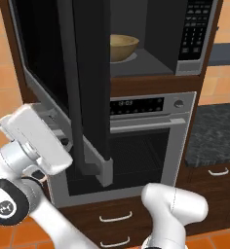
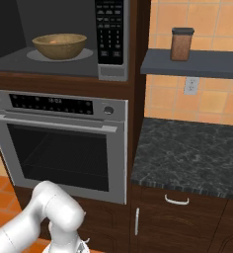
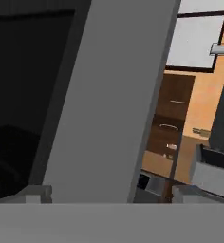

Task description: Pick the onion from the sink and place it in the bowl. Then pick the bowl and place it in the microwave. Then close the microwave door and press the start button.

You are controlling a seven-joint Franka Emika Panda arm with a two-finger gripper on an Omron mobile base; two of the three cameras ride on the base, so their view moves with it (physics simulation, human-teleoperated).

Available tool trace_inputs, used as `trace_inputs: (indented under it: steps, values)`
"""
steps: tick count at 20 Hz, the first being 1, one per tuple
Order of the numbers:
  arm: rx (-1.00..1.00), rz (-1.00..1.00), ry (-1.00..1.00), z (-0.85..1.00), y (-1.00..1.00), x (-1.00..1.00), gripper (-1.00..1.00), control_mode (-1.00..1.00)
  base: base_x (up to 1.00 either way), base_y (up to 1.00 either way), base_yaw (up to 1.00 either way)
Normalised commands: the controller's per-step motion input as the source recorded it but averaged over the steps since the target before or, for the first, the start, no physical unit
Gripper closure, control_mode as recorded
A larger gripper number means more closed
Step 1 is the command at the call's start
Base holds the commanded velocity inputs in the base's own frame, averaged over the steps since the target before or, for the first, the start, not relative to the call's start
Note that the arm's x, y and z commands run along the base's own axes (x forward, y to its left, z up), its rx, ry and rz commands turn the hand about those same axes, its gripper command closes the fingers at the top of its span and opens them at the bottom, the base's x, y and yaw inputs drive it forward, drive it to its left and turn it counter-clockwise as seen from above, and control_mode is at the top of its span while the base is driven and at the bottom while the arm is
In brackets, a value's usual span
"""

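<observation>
Left base view: bowl (image 1: pixel 123 47) in microwave (image 1: pixel 185 44), door (image 1: pixel 87 87) ajar.

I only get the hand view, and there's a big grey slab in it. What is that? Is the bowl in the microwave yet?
Observer: That slab is the microwave door. It is swung wide open toward the robot.
Operator: And the bowl?
Observer: The wooden bowl sits inside the microwave, on its round plate.
Operator: Is the onion in it?
Observer: Something small and orange shows inside the bowl, likely the onion, but it is too small to be sure.
</observation>
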Motion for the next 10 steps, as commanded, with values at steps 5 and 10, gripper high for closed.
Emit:
trace_inputs:
  steps: [5,10]
  values:
    - [0.48,0.09,0.00,0.19,-0.61,-0.01,-1.00,-1.00,0.00,0.00,0.00]
    - [0.43,0.00,0.09,0.47,-0.08,0.20,-1.00,-1.00,0.00,0.00,0.00]
